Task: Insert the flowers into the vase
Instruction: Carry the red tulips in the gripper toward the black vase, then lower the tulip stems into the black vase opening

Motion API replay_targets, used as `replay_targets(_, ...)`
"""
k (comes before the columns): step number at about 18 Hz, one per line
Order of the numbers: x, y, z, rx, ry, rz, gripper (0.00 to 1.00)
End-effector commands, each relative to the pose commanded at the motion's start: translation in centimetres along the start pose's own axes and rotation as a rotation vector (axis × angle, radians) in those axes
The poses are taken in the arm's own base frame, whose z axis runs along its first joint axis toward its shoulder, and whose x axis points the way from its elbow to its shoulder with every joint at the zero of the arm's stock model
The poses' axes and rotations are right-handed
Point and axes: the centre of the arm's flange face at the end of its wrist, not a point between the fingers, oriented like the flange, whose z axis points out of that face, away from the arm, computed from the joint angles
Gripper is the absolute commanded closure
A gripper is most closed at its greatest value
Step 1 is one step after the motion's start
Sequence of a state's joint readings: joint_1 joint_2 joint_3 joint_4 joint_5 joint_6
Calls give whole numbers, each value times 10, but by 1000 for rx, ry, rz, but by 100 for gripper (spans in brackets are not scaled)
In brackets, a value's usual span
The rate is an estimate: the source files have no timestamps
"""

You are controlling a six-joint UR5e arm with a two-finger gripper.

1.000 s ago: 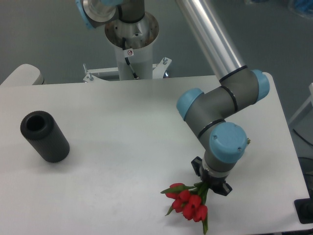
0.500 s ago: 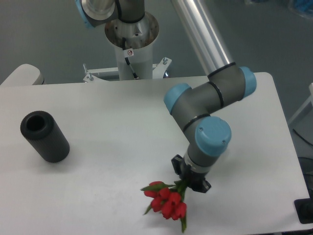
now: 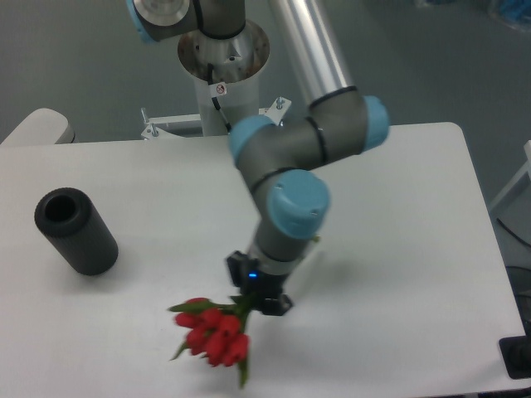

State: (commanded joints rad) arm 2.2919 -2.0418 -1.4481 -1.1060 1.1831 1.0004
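Flowers [image 3: 212,333] in end effector [image 3: 249,302], near front edge; vase [image 3: 75,230] far left.

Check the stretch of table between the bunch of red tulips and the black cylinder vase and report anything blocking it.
Nothing visible blocks it. The red tulip bunch, held at the gripper, and the matte black cylinder vase are separated only by bare white table.

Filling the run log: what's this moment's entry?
gripper: shut on flowers | flowers: carried | vase: left, empty
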Motion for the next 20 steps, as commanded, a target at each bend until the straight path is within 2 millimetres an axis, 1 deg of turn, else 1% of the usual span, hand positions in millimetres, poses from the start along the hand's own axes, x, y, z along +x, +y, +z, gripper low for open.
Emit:
replay_targets(2, 17, -16, -13, 77, 31, -5, 100)
replay_targets(5, 34, -33, -39, 205, 78, 11, 100)
replay_targets(9, 65, -57, -62, 336, 149, 28, 100)
replay_targets(12, 77, -72, -78, 503, 238, 38, 100)
replay_targets(14, 85, -77, -85, 584, 275, 62, 100)
replay_targets(15, 91, -79, -92, 603, 272, 77, 100)
replay_targets(16, 96, -79, -94, 607, 273, 85, 100)
replay_targets(18, 116, -84, -103, 616, 266, 119, 100)
replay_targets(20, 125, -84, -109, 642, 267, 141, 100)
